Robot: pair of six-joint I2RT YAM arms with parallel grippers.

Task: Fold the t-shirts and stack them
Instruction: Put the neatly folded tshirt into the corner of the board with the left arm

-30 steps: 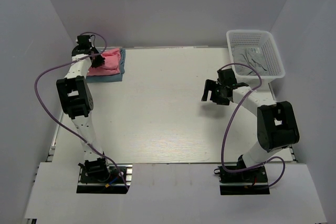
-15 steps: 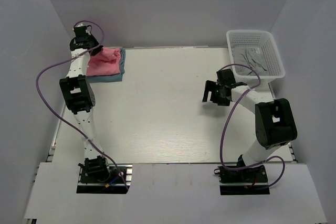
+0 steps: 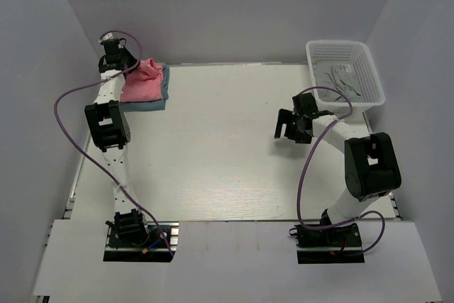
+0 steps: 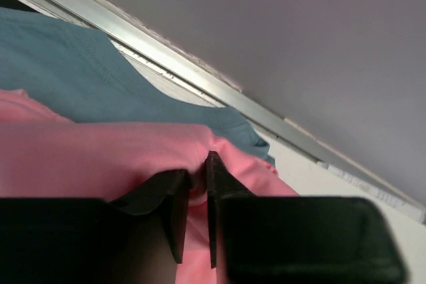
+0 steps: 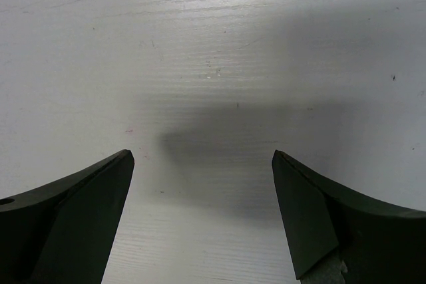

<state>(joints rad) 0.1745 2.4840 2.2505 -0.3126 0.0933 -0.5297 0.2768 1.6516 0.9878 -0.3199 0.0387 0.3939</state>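
The salmon pink t-shirt (image 3: 142, 81) lies folded on top of the teal-blue t-shirt (image 3: 160, 100) at the table's far left corner. My left gripper (image 3: 128, 69) is at the pink shirt's far left edge, shut on a pinch of its cloth. In the left wrist view my left gripper (image 4: 197, 171) pinches the pink t-shirt (image 4: 80, 157), with the teal-blue t-shirt (image 4: 80, 78) beneath and beyond it. My right gripper (image 3: 285, 127) hovers open and empty over bare table at the right. In the right wrist view my right gripper (image 5: 203, 157) shows only table between its jaws.
A white mesh basket (image 3: 369, 54) with grey cloth inside stands at the far right corner. The metal rail of the table's far edge (image 4: 193, 78) and the grey wall run just behind the shirts.
My left gripper has shifted slightly toward the back left corner with the pink cloth in it, pulling the shirt's edge up. The right arm has barely moved.
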